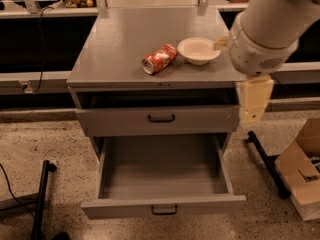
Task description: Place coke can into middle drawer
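One coke can [159, 59], end effector [252, 115] right

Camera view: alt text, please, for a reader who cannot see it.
A coke can lies on its side on the grey cabinet top beside a cream bowl. The middle drawer below stands pulled open. The gripper hangs at the cabinet's right edge, apart from the can.

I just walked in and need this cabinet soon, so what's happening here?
The dented red-and-white coke can lies on its side on the grey cabinet top beside a round cream-white bowl. The wide grey metal middle drawer stands open, tray bare. The robot's gripper hangs at the cabinet's right edge, apart from the can.
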Available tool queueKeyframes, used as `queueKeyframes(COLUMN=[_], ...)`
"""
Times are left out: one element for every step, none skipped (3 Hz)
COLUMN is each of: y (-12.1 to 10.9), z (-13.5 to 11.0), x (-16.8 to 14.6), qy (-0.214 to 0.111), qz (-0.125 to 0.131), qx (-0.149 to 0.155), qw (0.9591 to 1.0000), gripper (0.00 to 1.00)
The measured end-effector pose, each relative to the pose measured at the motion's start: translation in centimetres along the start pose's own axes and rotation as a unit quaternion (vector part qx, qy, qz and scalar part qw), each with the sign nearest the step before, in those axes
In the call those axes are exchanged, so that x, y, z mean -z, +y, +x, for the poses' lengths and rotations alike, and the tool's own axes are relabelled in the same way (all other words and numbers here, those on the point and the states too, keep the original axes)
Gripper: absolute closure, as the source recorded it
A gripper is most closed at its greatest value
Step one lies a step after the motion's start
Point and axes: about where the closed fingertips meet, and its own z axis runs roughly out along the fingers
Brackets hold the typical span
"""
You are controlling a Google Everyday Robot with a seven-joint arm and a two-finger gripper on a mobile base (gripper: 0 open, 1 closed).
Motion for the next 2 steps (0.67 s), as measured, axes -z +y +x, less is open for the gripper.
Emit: queueKeyframes(y=[-0.11, -0.93], z=[-0.21, -0.75], x=[0.07, -0.21], qy=[-0.001, 0.012], qz=[0.003, -0.002], qx=[0.019, 0.059], qw=[0.9998, 0.9982], gripper=[0.00, 0.00])
